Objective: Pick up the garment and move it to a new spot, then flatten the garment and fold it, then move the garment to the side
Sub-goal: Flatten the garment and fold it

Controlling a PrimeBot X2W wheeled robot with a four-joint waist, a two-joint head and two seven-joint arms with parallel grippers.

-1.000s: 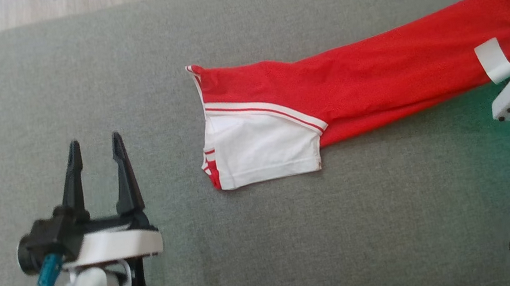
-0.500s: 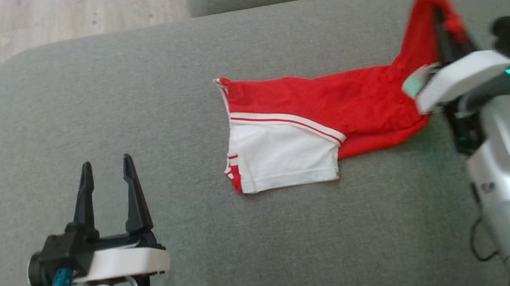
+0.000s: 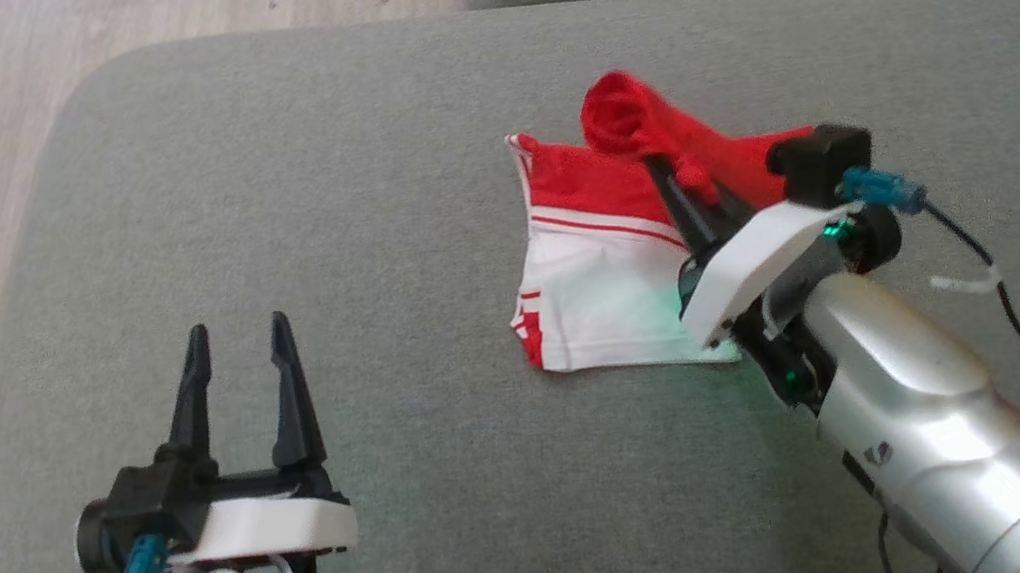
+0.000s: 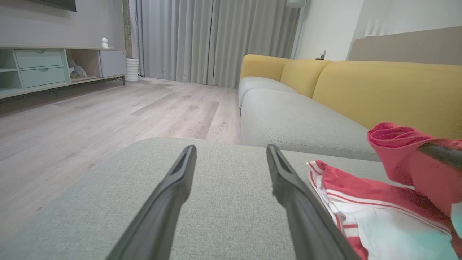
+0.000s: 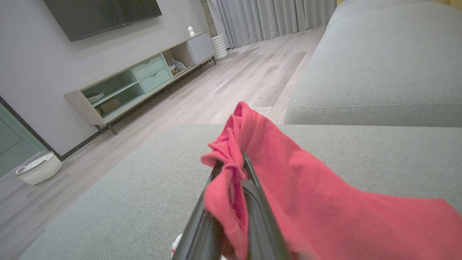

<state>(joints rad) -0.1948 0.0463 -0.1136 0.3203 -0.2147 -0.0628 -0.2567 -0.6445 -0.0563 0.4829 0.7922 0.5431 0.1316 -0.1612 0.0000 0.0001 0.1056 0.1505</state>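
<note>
Garment (image 3: 603,262), red with a white panel and thin red-and-white stripes, sits on the grey cushion (image 3: 348,149) just ahead of and beneath the right gripper (image 3: 670,170); that gripper's two dark fingers are pinched together on a bunched fold of the red cloth, which stands lifted off the cushion and curls over the fingertips; in the right wrist view the fold (image 5: 306,191) drapes away to the right of the closed fingers and trails down onto the cushion; the white panel lies flat just to the left of the right gripper's pale wrist housing, tinted green by its light; the left gripper (image 3: 236,325) hovers above bare cushion well to the left of the garment, fingers spread apart with nothing between them; in the left wrist view the garment's striped edge (image 4: 364,195) lies just right of that gripper's right finger, apart from it, with the raised red fold higher up at the far right; beyond the left gripper's fingertips are a wooden floor (image 4: 108,108), a grey and yellow sofa (image 4: 361,83) and grey curtains (image 4: 202,36).
</note>
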